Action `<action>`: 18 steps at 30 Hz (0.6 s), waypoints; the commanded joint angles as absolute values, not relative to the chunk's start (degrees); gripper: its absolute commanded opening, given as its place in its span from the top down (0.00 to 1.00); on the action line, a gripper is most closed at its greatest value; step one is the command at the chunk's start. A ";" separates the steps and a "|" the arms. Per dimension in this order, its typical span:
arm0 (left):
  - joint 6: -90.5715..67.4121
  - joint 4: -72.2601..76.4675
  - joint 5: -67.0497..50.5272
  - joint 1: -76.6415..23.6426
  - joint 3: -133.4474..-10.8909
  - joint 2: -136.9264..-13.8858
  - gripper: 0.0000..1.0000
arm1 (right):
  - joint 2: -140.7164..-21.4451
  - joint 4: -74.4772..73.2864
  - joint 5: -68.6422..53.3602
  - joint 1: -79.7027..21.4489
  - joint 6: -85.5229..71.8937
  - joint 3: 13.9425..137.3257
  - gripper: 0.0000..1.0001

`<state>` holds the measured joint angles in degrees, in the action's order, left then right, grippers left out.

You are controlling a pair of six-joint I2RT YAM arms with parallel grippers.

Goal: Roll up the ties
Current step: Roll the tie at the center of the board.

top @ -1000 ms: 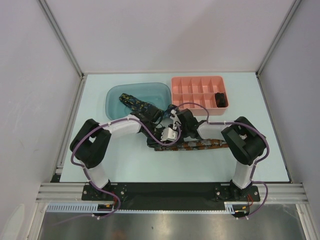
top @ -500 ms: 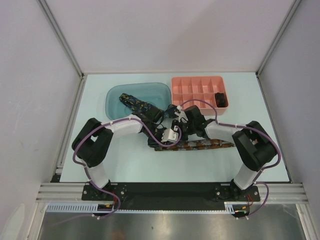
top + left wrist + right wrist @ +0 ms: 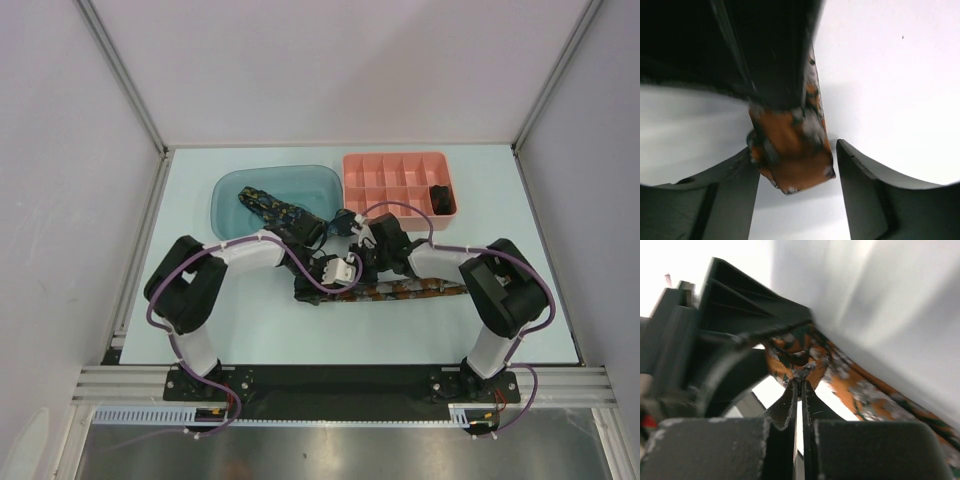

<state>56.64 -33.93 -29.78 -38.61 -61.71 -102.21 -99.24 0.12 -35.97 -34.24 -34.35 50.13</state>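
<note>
The orange-brown flecked tie lies flat across the table's middle. Its end hangs between the fingers of my left gripper, which is open around it. My left gripper and right gripper meet at the tie's left part. My right gripper is shut and pinches a fold of the orange tie. The navy tie lies loose in the blue bin. A small dark rolled bundle sits in a right compartment of the pink tray.
The blue bin and the pink divided tray stand side by side at the back of the table. Purple cables loop over both arms. Grey walls with metal frame posts close in the table on three sides.
My right arm's elbow has swung to the right and its wrist has shifted slightly right and back. The orange tie and my left arm have hardly moved.
</note>
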 commanded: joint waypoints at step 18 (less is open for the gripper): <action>52.03 -31.38 -31.03 -38.05 -62.84 -99.84 0.12 | -103.54 -7.21 -27.33 -35.07 -28.56 53.00 1.00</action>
